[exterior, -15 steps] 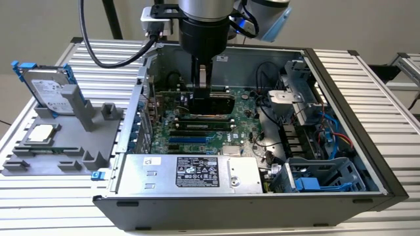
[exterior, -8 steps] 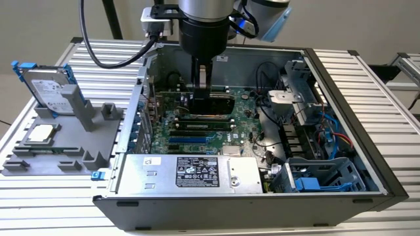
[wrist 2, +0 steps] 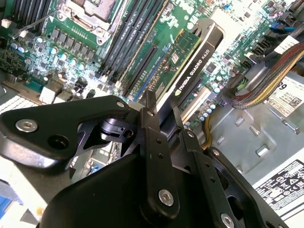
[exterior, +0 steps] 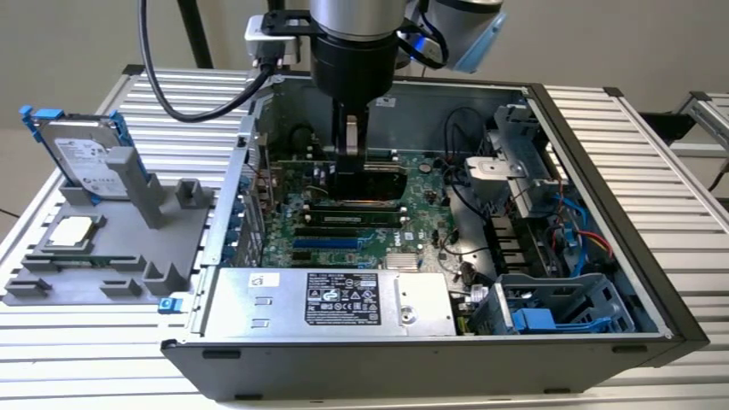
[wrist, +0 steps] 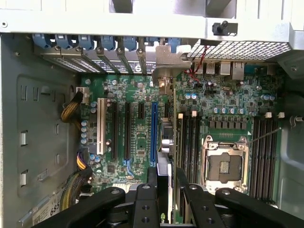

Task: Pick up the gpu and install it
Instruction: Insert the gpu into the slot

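Observation:
My gripper (exterior: 353, 141) reaches down into the open computer case (exterior: 592, 137) and is shut on the gpu (exterior: 367, 175). The card stands on edge over the green motherboard (exterior: 428, 218). In the second wrist view the gpu (wrist 2: 192, 61) shows its black cooler edge and green board, running away from the gripper (wrist 2: 164, 111) above the long slots. In the first wrist view the gpu (wrist: 165, 137) is edge-on, just beside the blue slot (wrist: 153, 133), with its silver bracket end toward the case's rear wall. Whether its edge touches a slot is hidden.
A grey holder (exterior: 102, 256) at the exterior view's left carries a silver hard drive with blue trim (exterior: 85, 158) and a square CPU chip (exterior: 71, 231). Inside the case are the power supply (exterior: 330, 299), an empty CPU socket (wrist: 225, 164), cable bundles (wrist 2: 266, 71) and a drive cage (exterior: 558, 312).

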You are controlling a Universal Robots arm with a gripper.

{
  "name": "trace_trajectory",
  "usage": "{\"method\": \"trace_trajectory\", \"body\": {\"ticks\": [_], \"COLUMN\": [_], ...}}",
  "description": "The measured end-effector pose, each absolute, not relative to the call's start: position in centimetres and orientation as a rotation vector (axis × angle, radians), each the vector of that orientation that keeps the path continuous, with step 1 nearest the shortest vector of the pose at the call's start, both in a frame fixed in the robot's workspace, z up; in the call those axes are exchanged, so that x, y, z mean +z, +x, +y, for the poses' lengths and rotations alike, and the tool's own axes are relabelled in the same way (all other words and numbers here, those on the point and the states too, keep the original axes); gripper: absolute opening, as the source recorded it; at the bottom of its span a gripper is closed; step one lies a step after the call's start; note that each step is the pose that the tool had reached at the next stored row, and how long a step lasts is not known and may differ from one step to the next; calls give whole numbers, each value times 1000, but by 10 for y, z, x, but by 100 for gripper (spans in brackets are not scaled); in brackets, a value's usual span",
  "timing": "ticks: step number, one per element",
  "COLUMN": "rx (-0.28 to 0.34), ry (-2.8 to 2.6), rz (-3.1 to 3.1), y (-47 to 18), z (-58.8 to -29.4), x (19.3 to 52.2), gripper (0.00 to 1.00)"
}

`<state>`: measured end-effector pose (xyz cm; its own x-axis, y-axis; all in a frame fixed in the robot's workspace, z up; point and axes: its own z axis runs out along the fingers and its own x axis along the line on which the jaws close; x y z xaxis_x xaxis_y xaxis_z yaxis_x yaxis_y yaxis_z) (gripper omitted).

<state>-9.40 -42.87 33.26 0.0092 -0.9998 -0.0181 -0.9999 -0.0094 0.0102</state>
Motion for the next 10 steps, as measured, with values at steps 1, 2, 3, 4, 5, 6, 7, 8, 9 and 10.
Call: {"method": "trace_trajectory", "body": {"ticks": [1,2,3,4,5,6,7,8,9,10], "rx": [31,31,31,31,31,31,31,31,32,31], "ry": [-2228,-2228,-2228,-2228,-2228,-2228,-2228,-2228,-2228,-2228], "rz": [2207,2207,2207,2207,2207,2207,2207,2207,2207,2207], "y": [-94,-94,-94,-94,-94,-94,-94,-94,-94,-94], "z": [-429,-429,-429,-429,-429,-429,-429,-429,-429,-429], "x": [332,332,331,331,331,331,331,331,330,330], "gripper": [0,0,0,0,0,0,0,0,0,0]}}
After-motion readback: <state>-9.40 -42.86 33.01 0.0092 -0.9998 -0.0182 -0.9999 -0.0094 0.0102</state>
